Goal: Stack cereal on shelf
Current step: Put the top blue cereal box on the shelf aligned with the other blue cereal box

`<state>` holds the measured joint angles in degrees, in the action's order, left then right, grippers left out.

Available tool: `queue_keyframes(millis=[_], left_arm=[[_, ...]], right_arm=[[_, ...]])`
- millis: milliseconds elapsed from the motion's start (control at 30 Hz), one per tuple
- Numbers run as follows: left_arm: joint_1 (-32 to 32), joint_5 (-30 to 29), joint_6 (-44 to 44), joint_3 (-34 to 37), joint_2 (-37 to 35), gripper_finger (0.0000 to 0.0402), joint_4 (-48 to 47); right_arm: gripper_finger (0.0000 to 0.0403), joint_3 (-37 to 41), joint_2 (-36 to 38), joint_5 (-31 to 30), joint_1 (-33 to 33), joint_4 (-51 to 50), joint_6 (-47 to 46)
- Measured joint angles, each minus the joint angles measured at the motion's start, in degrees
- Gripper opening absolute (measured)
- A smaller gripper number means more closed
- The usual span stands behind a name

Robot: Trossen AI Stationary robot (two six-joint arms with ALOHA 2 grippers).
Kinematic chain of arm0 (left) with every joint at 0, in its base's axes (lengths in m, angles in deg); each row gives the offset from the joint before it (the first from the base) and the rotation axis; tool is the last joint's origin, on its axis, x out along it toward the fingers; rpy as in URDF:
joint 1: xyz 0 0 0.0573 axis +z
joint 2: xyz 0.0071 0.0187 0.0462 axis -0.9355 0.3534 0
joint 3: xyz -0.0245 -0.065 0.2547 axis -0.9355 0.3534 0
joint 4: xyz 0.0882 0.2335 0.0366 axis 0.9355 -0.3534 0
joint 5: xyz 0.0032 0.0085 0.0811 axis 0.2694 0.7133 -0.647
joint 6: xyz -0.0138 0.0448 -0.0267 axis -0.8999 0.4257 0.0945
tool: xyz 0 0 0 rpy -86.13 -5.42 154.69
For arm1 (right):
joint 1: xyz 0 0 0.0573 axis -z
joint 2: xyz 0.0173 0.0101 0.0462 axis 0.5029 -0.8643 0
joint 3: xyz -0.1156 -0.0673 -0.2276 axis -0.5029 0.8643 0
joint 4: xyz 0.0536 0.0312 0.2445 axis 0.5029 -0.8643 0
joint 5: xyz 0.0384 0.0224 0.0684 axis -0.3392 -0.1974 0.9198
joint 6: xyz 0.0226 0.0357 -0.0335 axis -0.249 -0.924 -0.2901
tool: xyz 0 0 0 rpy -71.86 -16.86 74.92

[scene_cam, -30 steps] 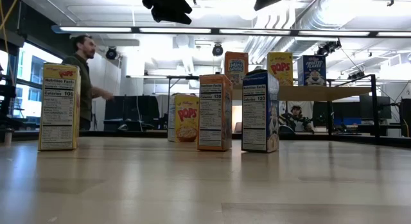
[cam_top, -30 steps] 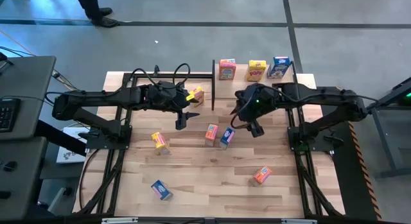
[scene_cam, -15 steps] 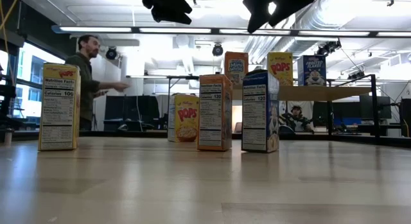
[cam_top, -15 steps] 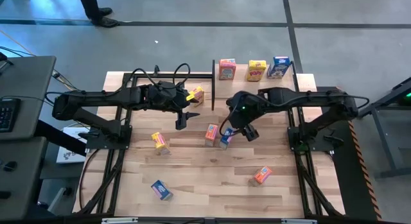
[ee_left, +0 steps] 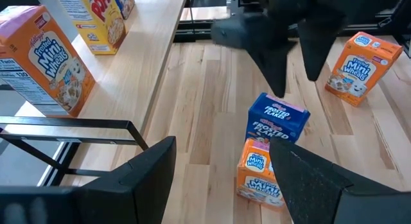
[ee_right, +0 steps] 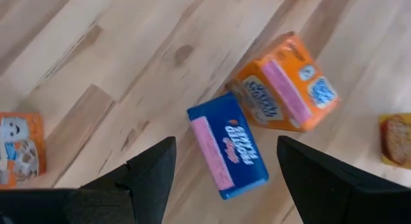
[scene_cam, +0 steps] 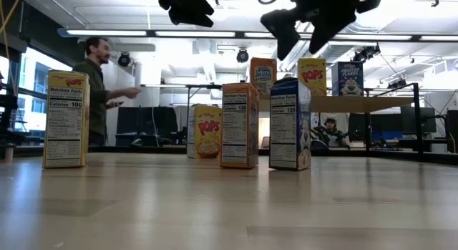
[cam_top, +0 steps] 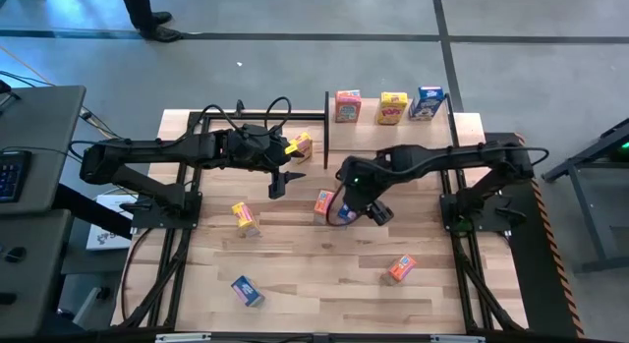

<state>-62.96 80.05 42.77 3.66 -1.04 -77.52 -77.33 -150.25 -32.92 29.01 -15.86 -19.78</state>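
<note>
While I'm watching, the right gripper (cam_top: 360,207) is hovering spread and empty above the blue box (ee_right: 227,146).
Left gripper (cam_top: 278,184) is hanging parted, empty, over glossy cardboard cartons on the plank table (cam_top: 314,284).

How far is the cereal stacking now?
Done: three boxes stand on the shelf. In hand: nothing yet; the right gripper, fingers open, hangs above the blue box beside an orange box. Left: six boxes on the table. The left gripper waits open.

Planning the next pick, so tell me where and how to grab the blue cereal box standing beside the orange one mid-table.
Come straight down on the blue box, where the open right gripper hovers. Grip its upper part across the two broad printed faces. It stands upright, and the orange box sits close by one corner of a broad face, so judged safest is keeping jaws off that corner.
</note>
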Motion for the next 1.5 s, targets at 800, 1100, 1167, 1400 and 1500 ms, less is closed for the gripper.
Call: queue_keyframes(millis=[800, 1100, 1167, 1400, 1500], left_arm=[[0.0, 0.0, 0.0, 0.0, 0.0, 0.0241, 0.0], [0.0, 0.0, 0.0, 0.0, 0.0, 0.0241, 0.0], [0.0, 0.0, 0.0, 0.0, 0.0, 0.0241, 0.0], [0.0, 0.0, 0.0, 0.0, 0.0, 0.0241, -0.1], [0.0, 0.0, 0.0, 0.0, 0.0, 0.0241, -0.1]], right_arm=[[0.0264, 0.0, -7.7, -9.9, -1.8, -0.7, 3.0], [0.0264, 0.0, -8.4, -9.9, -1.8, -0.4, 2.8], [0.0263, 0.0, -8.8, -9.9, -1.8, -0.7, 2.8], [0.0262, 0.0, -9.1, -10.4, -1.8, -0.7, 2.7], [0.0249, 0.0, -9.1, -10.4, -1.8, -0.7, 2.4]])
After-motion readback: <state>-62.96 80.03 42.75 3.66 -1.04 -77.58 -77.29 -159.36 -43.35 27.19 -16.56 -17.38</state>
